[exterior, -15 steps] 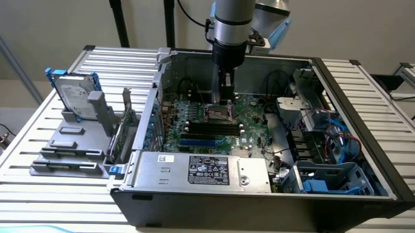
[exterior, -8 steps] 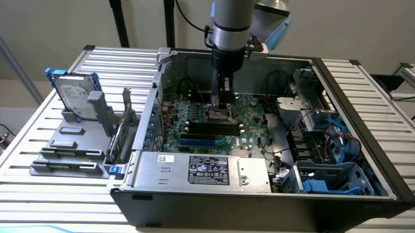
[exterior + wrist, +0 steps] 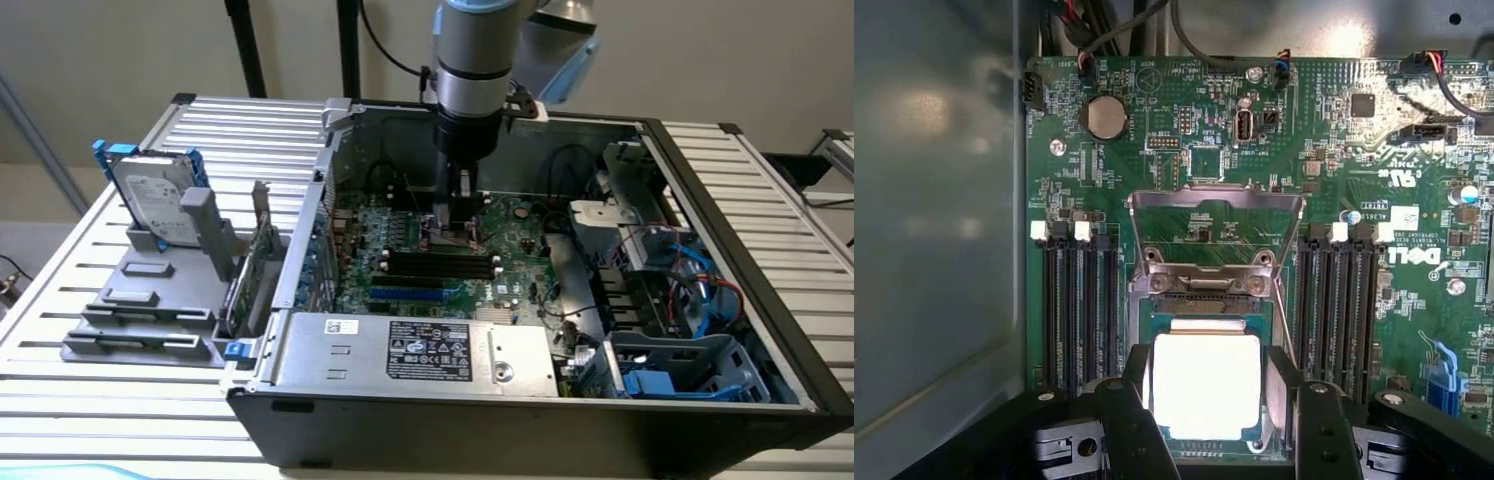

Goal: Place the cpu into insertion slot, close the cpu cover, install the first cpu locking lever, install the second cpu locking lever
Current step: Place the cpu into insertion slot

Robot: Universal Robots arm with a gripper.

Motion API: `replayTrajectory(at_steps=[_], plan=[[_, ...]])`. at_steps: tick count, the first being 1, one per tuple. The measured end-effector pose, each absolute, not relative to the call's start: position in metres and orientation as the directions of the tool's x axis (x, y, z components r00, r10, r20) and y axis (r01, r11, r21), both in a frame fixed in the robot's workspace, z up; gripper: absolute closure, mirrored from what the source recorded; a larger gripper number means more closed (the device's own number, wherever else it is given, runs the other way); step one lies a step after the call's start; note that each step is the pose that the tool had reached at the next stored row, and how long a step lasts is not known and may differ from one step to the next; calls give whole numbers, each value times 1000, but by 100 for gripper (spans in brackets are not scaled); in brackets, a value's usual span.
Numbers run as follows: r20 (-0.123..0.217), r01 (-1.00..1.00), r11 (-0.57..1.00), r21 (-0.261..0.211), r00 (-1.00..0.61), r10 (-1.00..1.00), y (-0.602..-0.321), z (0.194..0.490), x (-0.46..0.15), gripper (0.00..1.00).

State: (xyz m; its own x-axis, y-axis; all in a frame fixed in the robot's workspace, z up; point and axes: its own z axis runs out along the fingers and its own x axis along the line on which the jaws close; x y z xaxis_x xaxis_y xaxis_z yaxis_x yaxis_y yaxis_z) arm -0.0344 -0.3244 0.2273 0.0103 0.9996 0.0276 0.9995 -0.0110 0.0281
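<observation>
My tool (image 3: pixel 1210 372), gripping the cpu (image 3: pixel 1206 390) between its fingers, holds it flat above the insertion slot (image 3: pixel 1146 330), top bleached by glare, near edge in view, the cpu cover (image 3: pixel 1216 197) tilted up behind.

I see a plain beige wall (image 3: pixel 747 60) at the far side and a ribbed metal surface (image 3: pixel 120 420) near me, evenly lit.
</observation>
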Motion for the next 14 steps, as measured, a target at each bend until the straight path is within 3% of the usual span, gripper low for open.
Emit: replayTrajectory(at_steps=[14], plan=[[28,1000,-11,23,10,1000,-324,211,-35,46]])
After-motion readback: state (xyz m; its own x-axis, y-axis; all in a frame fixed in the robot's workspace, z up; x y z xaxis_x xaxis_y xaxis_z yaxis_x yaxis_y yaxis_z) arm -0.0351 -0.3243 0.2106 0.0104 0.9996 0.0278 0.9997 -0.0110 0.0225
